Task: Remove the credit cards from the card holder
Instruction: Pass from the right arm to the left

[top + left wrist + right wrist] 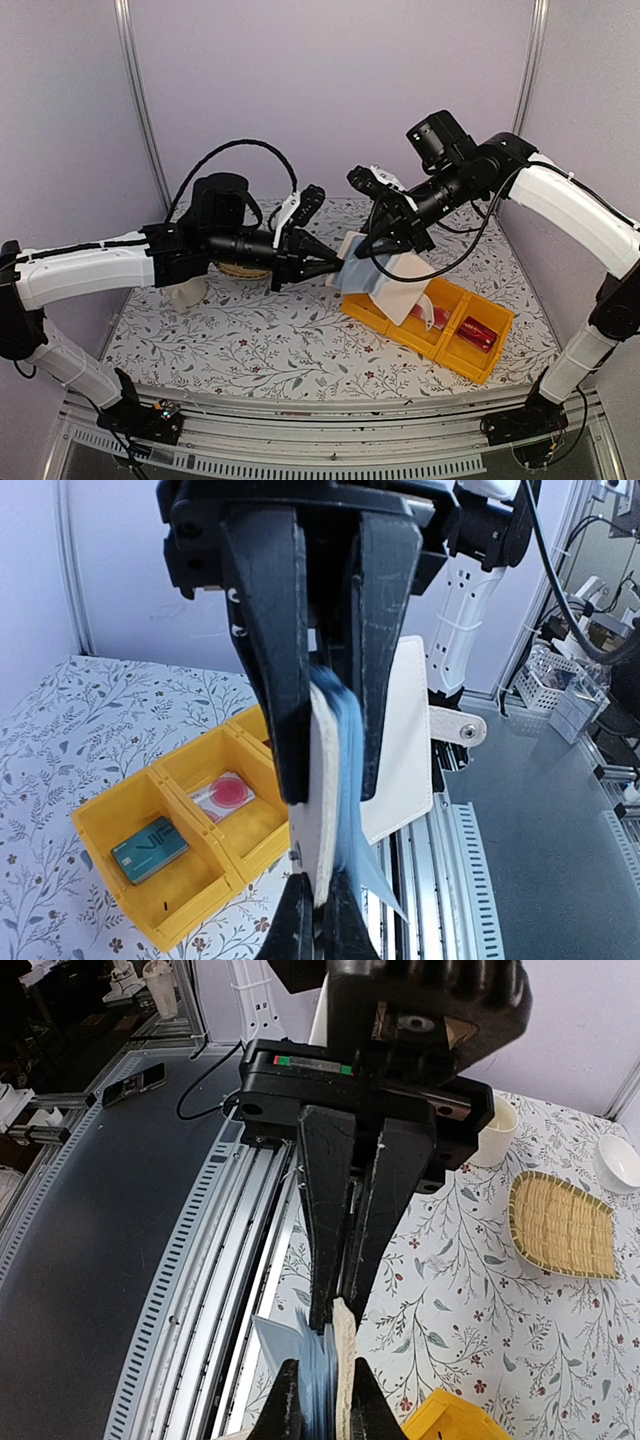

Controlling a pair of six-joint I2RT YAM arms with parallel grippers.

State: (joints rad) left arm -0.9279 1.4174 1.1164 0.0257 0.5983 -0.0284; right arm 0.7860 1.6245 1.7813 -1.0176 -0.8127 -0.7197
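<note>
The left wrist view shows the teal card (150, 848) and red-circle card (225, 793) in the yellow tray (215, 895); the card holder (400, 285), pinched by left end effector (335, 263) and right end effector (383, 250), slants its long axis down toward the tray.

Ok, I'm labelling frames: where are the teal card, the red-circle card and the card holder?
teal card (150, 848), left wrist view, middle of its face.
red-circle card (226, 794), left wrist view, on the red circle.
card holder (408, 762), left wrist view, beige outer flap.
</note>
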